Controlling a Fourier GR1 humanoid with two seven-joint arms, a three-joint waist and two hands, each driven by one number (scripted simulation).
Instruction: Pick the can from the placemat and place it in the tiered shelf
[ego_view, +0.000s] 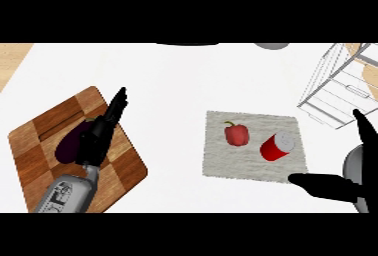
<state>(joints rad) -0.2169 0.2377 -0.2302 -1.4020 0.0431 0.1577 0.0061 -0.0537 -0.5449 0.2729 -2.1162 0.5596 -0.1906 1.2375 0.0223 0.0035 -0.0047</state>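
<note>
A red can with a grey lid lies tilted on the right part of the grey placemat, beside a red bell pepper. The white wire tiered shelf stands at the far right. My right hand is at the lower right, open, its thumb stretched toward the placemat's near right corner and a finger raised along the right edge; it is just right of the can and not touching it. My left hand is open with straight fingers over the wooden cutting board.
A dark purple eggplant lies on the cutting board, partly under my left hand. A grey round object shows at the counter's far edge. White counter lies between board and placemat.
</note>
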